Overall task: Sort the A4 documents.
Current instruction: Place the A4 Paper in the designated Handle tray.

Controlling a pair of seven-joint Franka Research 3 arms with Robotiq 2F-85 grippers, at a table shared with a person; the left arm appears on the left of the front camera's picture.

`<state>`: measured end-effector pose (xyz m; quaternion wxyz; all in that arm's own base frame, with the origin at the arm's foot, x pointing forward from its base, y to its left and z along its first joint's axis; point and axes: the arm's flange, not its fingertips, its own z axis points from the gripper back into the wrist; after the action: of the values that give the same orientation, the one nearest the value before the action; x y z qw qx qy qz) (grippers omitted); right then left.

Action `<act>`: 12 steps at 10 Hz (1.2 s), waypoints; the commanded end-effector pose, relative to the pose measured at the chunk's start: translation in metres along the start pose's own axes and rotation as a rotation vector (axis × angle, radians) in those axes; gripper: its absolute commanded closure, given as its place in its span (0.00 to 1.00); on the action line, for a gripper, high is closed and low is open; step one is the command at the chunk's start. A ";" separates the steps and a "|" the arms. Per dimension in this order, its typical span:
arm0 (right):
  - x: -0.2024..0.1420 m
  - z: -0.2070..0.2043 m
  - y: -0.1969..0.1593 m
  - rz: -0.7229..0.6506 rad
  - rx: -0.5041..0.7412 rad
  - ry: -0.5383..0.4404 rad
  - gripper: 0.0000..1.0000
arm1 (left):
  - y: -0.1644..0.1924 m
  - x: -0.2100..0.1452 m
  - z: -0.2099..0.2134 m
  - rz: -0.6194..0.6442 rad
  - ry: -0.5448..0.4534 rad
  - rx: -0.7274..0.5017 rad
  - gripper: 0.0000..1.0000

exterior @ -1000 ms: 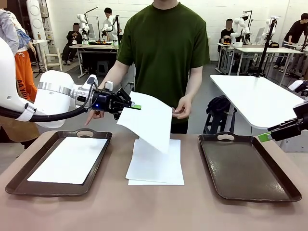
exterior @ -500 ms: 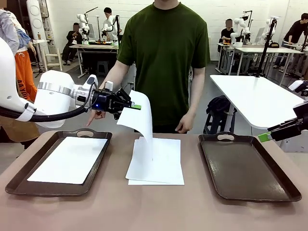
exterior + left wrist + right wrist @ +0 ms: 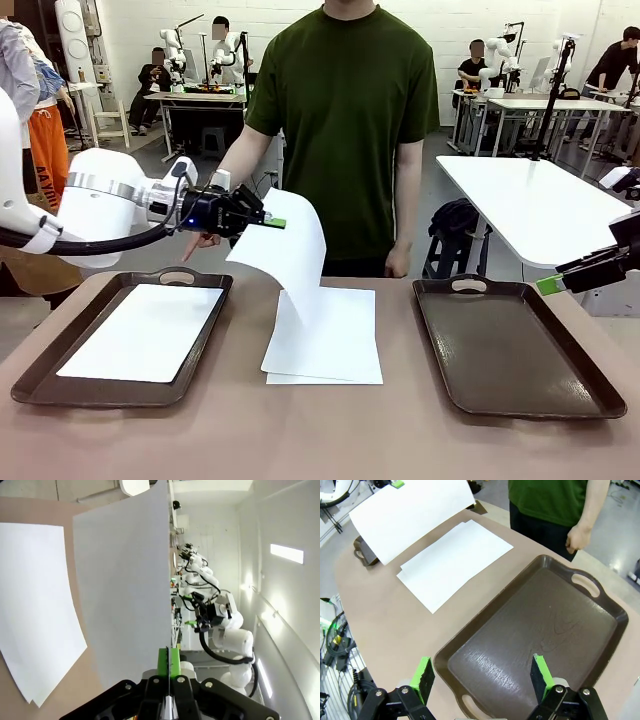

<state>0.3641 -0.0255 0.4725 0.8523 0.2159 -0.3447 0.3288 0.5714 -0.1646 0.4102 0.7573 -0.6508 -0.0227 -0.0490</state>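
My left gripper (image 3: 270,222) is shut on the top edge of one A4 document (image 3: 290,255), a white sheet hanging curved above the table between the left tray and the middle. In the left wrist view the green fingertips (image 3: 169,661) pinch that held sheet (image 3: 125,580). A small stack of white sheets (image 3: 322,335) lies flat in the middle of the table. Another sheet (image 3: 145,330) lies in the left brown tray (image 3: 40,370). My right gripper (image 3: 481,676) stands open over the near end of the right brown tray (image 3: 545,625), which holds nothing.
A person in a green shirt stands at the far side; one hand (image 3: 195,242) points down by the left tray's handle, the other hand (image 3: 398,262) hangs at the side. The right gripper (image 3: 550,284) is over the right brown tray. Bare tabletop (image 3: 320,430) runs along the front.
The person's hand has left the sheet and dropped to the side. The sheet's free end has swung down, and my left gripper has carried it slightly left.
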 end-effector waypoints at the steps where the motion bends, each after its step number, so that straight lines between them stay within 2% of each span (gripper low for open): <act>1: 0.000 -0.003 -0.004 0.005 0.018 -0.024 0.00 | -0.011 -0.024 0.021 -0.074 0.015 0.056 0.99; 3: 0.000 -0.003 -0.004 0.005 0.018 -0.024 0.00 | -0.010 -0.045 0.037 -0.079 0.056 0.130 0.99; 5: 0.000 -0.003 -0.004 0.005 0.018 -0.024 0.00 | 0.011 -0.066 0.059 -0.044 0.098 0.263 0.99; 6: 0.000 -0.003 -0.004 0.005 0.018 -0.024 0.00 | 0.023 -0.074 0.074 -0.024 0.088 0.311 0.99; 9: 0.000 -0.003 -0.004 0.005 0.018 -0.024 0.00 | 0.049 -0.073 0.120 0.008 0.004 0.421 0.99; 12: 0.000 -0.003 -0.004 0.005 0.018 -0.024 0.00 | 0.084 -0.059 0.156 0.032 -0.010 0.554 0.99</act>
<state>0.3640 -0.0263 0.4726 0.8527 0.2152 -0.3448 0.3281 0.5171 0.0025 0.3515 0.8978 -0.4385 -0.0358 -0.0228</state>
